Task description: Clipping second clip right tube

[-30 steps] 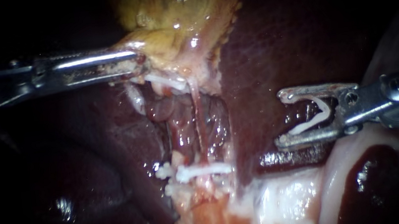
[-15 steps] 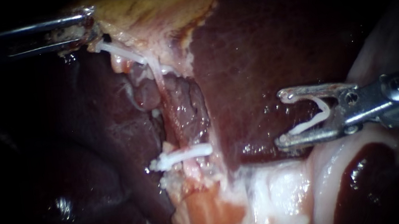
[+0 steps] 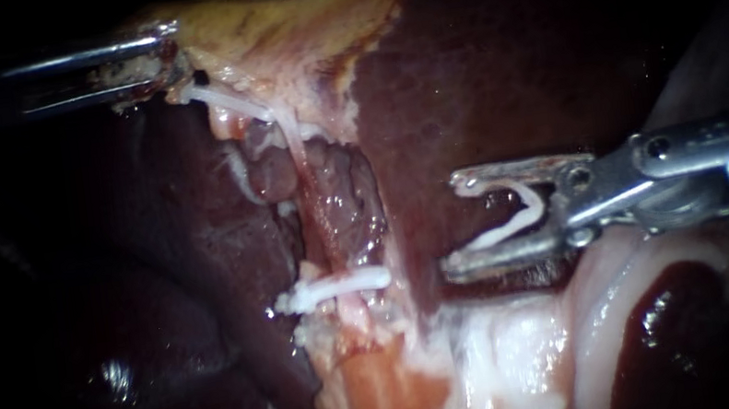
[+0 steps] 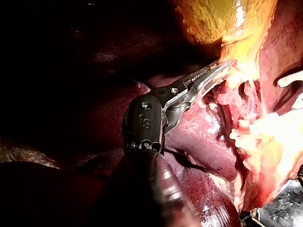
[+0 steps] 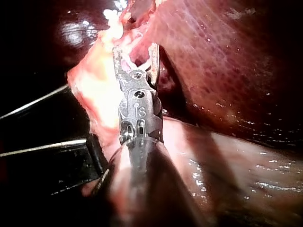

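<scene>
The right instrument (image 3: 455,226) is coming in level from the right, with its shaft lying over pale tissue and its tip pointing across the liver (image 3: 479,79) toward the dissected gap. Its jaws are standing wide apart and cradling the loaded clip (image 3: 514,214), an unclosed white clip whose legs are resting against both jaws. The left instrument (image 3: 166,62) is reaching in from the upper left, its jaws closed on the edge of the gallbladder (image 3: 287,28) and holding it up and away, which is keeping the tube (image 3: 318,219) stretched and visible. That tube is running down from the gallbladder to the placed clip (image 3: 337,284), which is sitting squarely across its lower end. I cannot say for certain that this is the right tube the task names. The loaded clip is hanging near the tube but apart from it, with a strip of liver edge between them. To do this step well, I judge the open jaws should be passing one on each side of the tube, crossing it squarely and landing just beside the placed clip without touching it. The far tip should be showing beyond the tube before closing, so no liver or stray tissue is being caught. The left instrument should be holding steady tension throughout.
</scene>
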Robot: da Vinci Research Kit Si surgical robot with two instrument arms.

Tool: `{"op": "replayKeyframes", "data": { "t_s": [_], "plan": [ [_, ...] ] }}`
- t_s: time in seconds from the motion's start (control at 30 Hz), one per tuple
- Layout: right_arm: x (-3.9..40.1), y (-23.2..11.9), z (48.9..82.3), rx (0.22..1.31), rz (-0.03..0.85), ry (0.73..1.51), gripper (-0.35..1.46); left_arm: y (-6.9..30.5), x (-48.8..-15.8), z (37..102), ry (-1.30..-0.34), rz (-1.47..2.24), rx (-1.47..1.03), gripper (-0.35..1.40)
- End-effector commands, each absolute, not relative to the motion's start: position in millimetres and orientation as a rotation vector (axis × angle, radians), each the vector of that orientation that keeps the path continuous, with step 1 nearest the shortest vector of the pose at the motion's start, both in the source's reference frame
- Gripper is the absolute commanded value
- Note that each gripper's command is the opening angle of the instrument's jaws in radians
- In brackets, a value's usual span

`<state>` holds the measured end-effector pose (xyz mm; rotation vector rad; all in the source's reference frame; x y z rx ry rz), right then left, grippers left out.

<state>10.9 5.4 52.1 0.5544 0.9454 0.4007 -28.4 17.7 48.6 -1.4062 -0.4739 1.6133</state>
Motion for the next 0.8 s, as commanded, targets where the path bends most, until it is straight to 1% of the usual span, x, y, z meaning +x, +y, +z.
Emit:
{"op": "replayKeyframes", "data": {
  "t_s": [0.03,0.07,0.23,0.4,0.6,0.73,0.8],
  "plan": [
    [11.4,5.5,52.2,0.572,0.405,0.95,0.49,17.7,-28.4,48.7,-0.472,1.614,-1.406,-0.35],
    [11.9,5.5,52.3,0.586,0.4,0.953,0.49,17.7,-28.4,48.7,-0.472,1.614,-1.406,-0.35],
    [14.4,5.4,53.2,0.645,0.428,0.973,0.48,17.6,-28.5,48.7,-0.474,1.614,-1.407,-0.35],
    [16.7,5.1,54.2,0.67,0.441,0.983,0.48,17.6,-28.5,48.7,-0.473,1.614,-1.407,-0.35],
    [19.3,5.0,55.2,0.684,0.477,1.023,0.48,17.6,-28.6,48.8,-0.472,1.614,-1.407,-0.35],
    [20.4,4.4,56.0,0.696,0.483,1.02,0.49,17.5,-28.8,48.8,-0.474,1.615,-1.408,-0.35],
    [20.6,4.2,56.2,0.707,0.482,1.033,0.49,17.5,-28.8,48.8,-0.473,1.615,-1.408,-0.35]
  ]
}}
